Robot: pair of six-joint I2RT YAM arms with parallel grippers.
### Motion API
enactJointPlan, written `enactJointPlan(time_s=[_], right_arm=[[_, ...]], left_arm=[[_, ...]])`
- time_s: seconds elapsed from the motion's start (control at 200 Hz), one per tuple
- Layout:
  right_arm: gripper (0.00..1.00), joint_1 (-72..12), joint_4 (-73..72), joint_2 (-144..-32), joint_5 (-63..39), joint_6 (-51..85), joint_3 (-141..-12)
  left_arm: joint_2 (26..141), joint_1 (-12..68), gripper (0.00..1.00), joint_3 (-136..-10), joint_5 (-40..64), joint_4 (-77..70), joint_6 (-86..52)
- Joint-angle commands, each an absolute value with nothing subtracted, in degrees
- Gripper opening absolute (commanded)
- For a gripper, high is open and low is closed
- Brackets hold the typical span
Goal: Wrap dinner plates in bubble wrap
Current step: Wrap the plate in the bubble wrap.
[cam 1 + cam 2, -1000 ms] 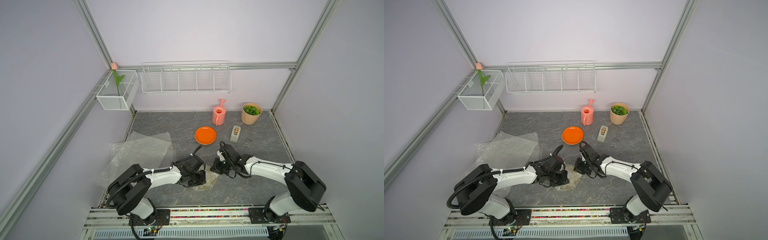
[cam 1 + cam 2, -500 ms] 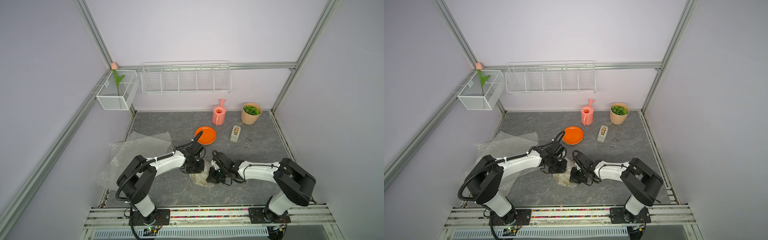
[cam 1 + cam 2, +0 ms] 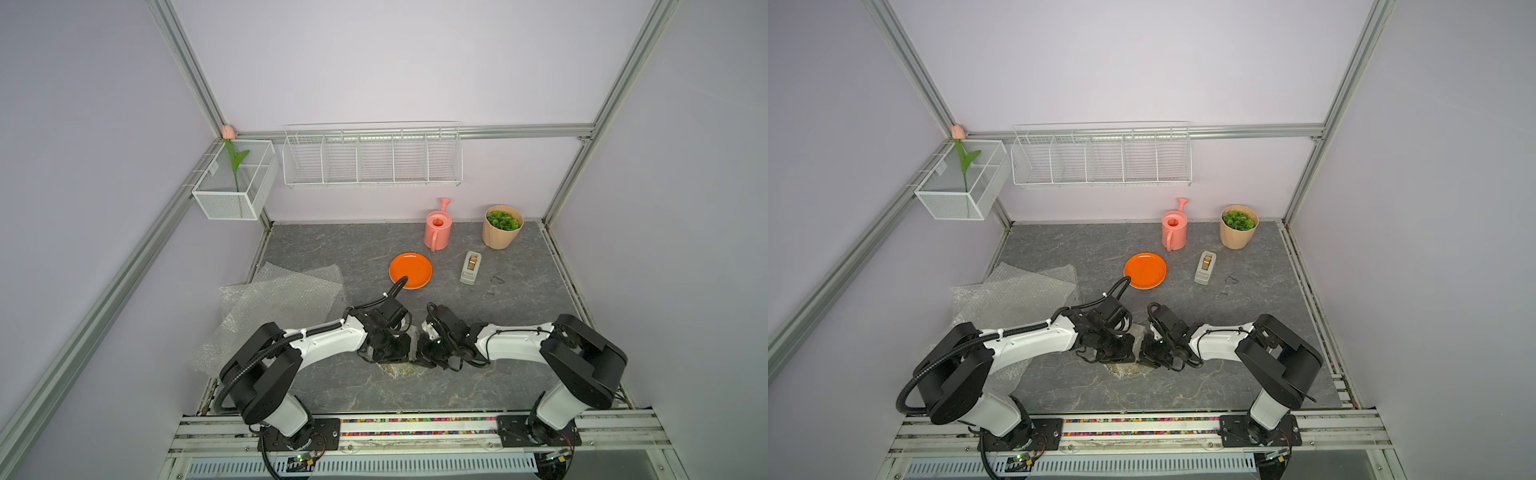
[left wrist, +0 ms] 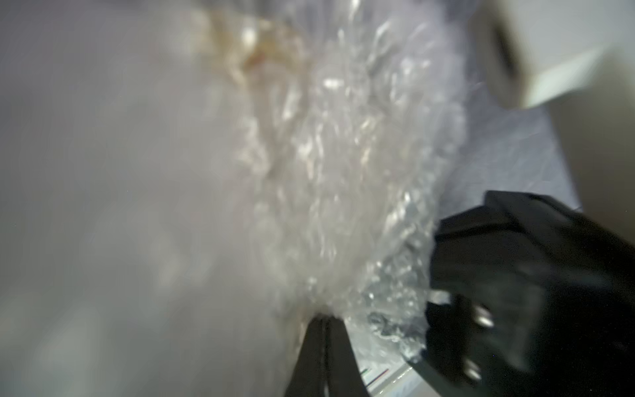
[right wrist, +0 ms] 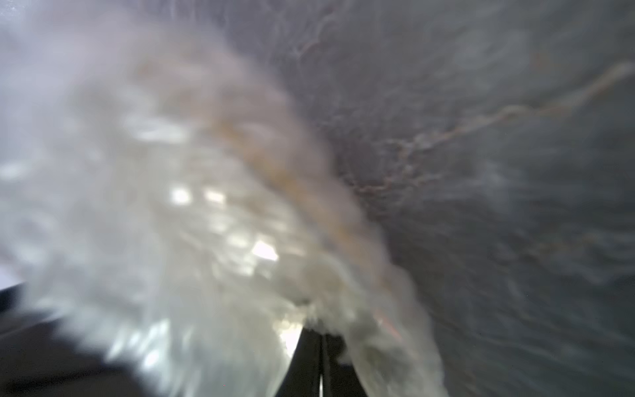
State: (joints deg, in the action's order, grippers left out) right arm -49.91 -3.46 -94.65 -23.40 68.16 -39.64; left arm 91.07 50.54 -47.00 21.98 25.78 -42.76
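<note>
Left pincer (image 4: 324, 321) and right pincer (image 5: 321, 331) are both pinched shut on a bubble wrap bundle (image 3: 399, 368) at lower centre, their black bodies blocking most of it. Orange plate (image 3: 410, 270) and tape dispenser (image 3: 471, 267) sit higher up, spare sheets (image 3: 286, 297) at left. Bundle looks crumpled and whitish, with a tan tint inside.

I have both arms stretched low and reaching inward, so the two wrists nearly meet in the middle. My left arm (image 3: 328, 343) lies almost flat, elbow back near its base, and the left gripper (image 4: 323, 323) points down with its jaws pressed together, pinching bubble wrap (image 4: 343, 172) at the tips. My right arm (image 3: 511, 345) mirrors it; the right gripper (image 5: 321, 335) is closed on the same wrap too, just beside the left one
</note>
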Motion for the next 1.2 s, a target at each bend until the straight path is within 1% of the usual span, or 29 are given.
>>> enactJointPlan(time_s=[0.0,0.075,0.205,0.36,0.455,0.57,0.7,0.835,0.95,1.055,1.145,1.2], right_arm=[[0.07,-49.8,-0.6,-97.1,-20.8,70.5,-37.1],[0.07,-49.7,0.3,-96.1,-20.1,70.6,-36.8],[0.07,-48.9,5.0,-91.7,-17.6,70.0,-36.5],[0.07,-48.0,12.0,-84.2,-14.0,67.1,-39.3],[0.07,-48.0,10.1,-82.6,-15.7,66.1,-41.3],[0.07,-48.1,6.7,-84.2,-17.9,65.9,-43.0],[0.07,-48.1,-1.1,-90.4,-22.9,66.8,-43.3],[0.07,-47.6,1.1,-95.4,-21.7,66.8,-42.6],[0.07,-47.3,3.5,-96.8,-20.4,66.4,-40.8],[0.07,-47.2,3.6,-97.4,-20.2,66.2,-39.9],[0.07,-47.2,3.4,-97.2,-19.9,66.3,-39.8],[0.07,-47.2,3.4,-97.1,-19.9,66.2,-40.0]], left_arm=[[95.8,52.1,0.00,-44.4,23.9,19.5,-45.2],[96.8,52.3,0.00,-42.5,22.4,19.3,-44.5],[95.1,52.2,0.00,-39.8,19.2,20.7,-43.0],[94.3,52.1,0.00,-38.7,19.7,19.8,-42.8],[94.1,52.1,0.00,-38.6,20.2,18.8,-42.7],[94.3,52.1,0.00,-38.4,20.5,18.0,-42.8],[93.7,52.1,0.00,-38.1,20.8,16.9,-43.2],[91.9,52.2,0.00,-37.9,20.7,17.6,-43.1],[88.0,52.1,0.00,-39.2,19.2,21.2,-43.2],[81.4,52.2,0.18,-42.4,18.9,24.8,-43.8],[75.7,52.1,0.25,-45.9,17.2,27.8,-44.3],[73.3,52.1,0.30,-48.2,14.0,30.5,-44.1]])
